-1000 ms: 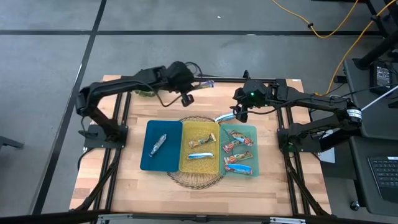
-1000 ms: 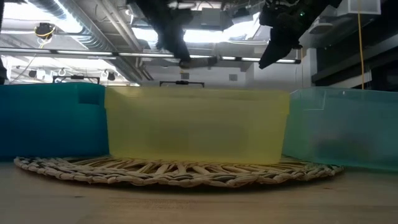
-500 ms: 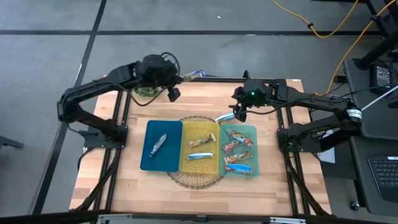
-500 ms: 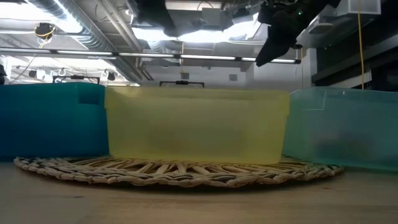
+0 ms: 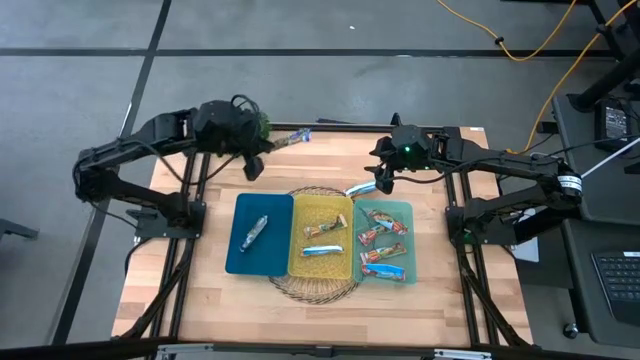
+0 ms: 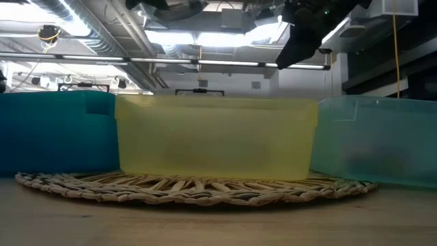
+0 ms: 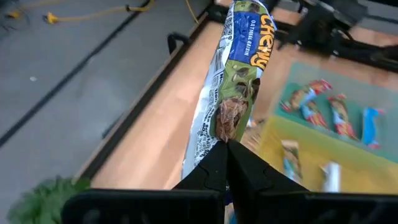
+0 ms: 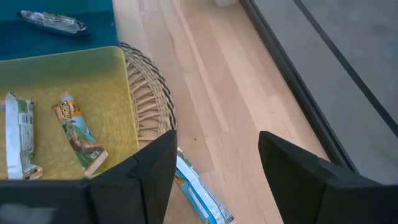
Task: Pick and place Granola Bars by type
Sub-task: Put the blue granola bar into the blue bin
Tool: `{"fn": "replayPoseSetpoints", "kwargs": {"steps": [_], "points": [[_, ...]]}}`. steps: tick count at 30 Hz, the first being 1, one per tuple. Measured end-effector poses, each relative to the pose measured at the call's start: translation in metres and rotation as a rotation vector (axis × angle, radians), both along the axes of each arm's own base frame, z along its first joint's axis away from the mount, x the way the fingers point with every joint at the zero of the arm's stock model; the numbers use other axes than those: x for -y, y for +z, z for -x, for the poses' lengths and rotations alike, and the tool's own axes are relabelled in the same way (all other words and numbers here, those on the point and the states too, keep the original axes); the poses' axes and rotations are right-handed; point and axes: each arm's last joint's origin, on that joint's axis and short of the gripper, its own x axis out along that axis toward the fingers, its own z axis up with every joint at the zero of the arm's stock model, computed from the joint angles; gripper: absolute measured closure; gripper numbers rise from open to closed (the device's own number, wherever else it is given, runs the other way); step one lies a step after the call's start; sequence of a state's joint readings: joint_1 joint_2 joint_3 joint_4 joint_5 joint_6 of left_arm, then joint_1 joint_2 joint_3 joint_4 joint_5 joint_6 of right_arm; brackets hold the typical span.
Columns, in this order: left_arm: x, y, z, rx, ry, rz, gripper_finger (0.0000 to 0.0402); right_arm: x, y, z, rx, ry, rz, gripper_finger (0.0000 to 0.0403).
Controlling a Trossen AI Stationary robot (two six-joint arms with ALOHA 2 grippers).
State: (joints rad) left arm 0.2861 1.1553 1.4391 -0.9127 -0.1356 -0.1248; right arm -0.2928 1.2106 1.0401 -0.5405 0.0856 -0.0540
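Observation:
My left gripper [image 5: 268,145] is over the table's far left part, shut on a silvery-green granola bar [image 7: 239,74]. My right gripper [image 8: 214,180] is open, with its fingers high above a blue-white bar [image 8: 198,188] without touching it. That bar [image 5: 360,187] lies on the wood at the wicker mat's far edge. The blue tray [image 5: 240,262] holds one silvery bar [image 5: 255,232]. Two bars [image 5: 320,229] lie in the yellow tray [image 5: 297,265]. Several red-orange and blue bars [image 5: 383,236] lie in the teal tray [image 5: 408,210]. My left gripper pinches the silvery-green bar by one end [image 7: 219,134] between its two fingers [image 7: 211,165]. The fingers lie along the bar's length. The bar is lifted clear of the table and sticks out straight beyond the fingertips.
The three trays sit side by side on a round wicker mat [image 5: 318,292] at the table's middle. A green leafy plant [image 7: 37,200] stands at the far left corner. Black frame rails [image 5: 340,127] run along the table's edges. Bare wood [image 5: 300,325] lies near the front.
My left gripper has carried the silvery-green bar toward the table's left edge, staying high and shut on it. The right arm has kept still above the blue-white bar.

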Motion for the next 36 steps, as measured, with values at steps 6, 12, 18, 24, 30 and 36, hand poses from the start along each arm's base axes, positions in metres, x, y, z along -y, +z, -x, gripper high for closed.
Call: {"fn": "replayPoseSetpoints", "kwargs": {"steps": [6, 12, 18, 24, 30, 36], "points": [[0.022, -0.002, 0.015, -0.050, -0.032, 0.083, 0.0400, 0.000, 0.000, 0.000, 0.004, 0.000, 0.001, 0.0174], [0.042, -0.003, 0.025, -0.072, -0.065, 0.163, 0.0400, 0.001, 0.002, -0.002, 0.029, 0.000, 0.008, 0.0174], [0.057, -0.011, 0.026, -0.108, -0.101, 0.223, 0.0399, 0.001, 0.004, -0.003, 0.053, -0.002, 0.014, 0.0174], [0.073, -0.027, 0.023, -0.162, -0.107, 0.293, 0.0399, 0.001, 0.004, -0.003, 0.061, -0.023, 0.006, 0.0174], [0.089, -0.054, 0.021, -0.245, -0.102, 0.351, 0.0400, 0.001, 0.004, -0.003, 0.062, -0.025, 0.004, 0.0174], [0.102, -0.081, 0.022, -0.331, -0.088, 0.381, 0.0398, 0.001, 0.004, -0.003, 0.061, -0.023, 0.006, 0.0174]]}}
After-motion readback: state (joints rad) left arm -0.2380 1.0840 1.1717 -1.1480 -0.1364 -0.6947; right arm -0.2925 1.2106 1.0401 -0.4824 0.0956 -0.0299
